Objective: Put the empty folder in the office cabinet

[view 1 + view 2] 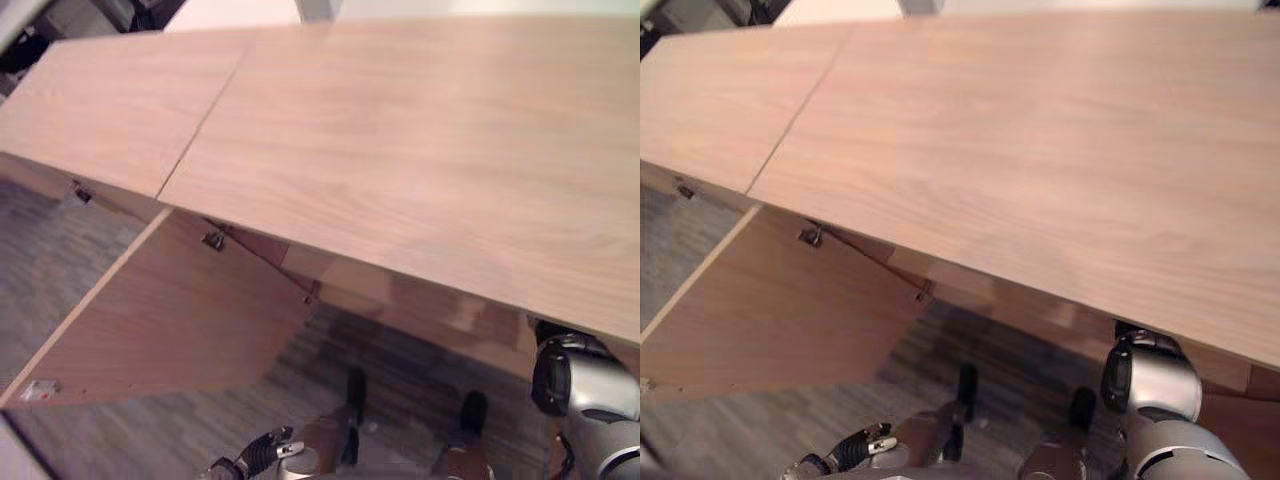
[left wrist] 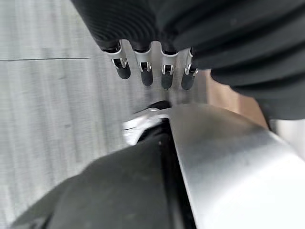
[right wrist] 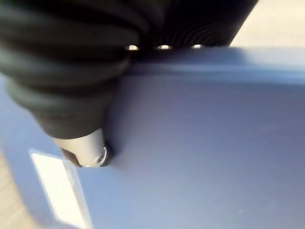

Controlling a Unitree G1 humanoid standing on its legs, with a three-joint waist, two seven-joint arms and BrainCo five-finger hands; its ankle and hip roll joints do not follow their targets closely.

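Left wrist view shows the left robot hand [image 2: 152, 71] hanging low over the floor [image 2: 43, 95], fingers straight and relaxed, holding nothing. Head views add the cabinet [image 1: 420, 150] with its door [image 1: 170, 320] swung open; its inside is hidden. Right wrist view alone shows the blue folder [image 3: 205, 143]: the right robot hand [image 3: 86, 152] pinches it, thumb on the face, fingers over the edge. It looks light, stiff and smooth, so probably slippery; gripping near the edge seems wise.
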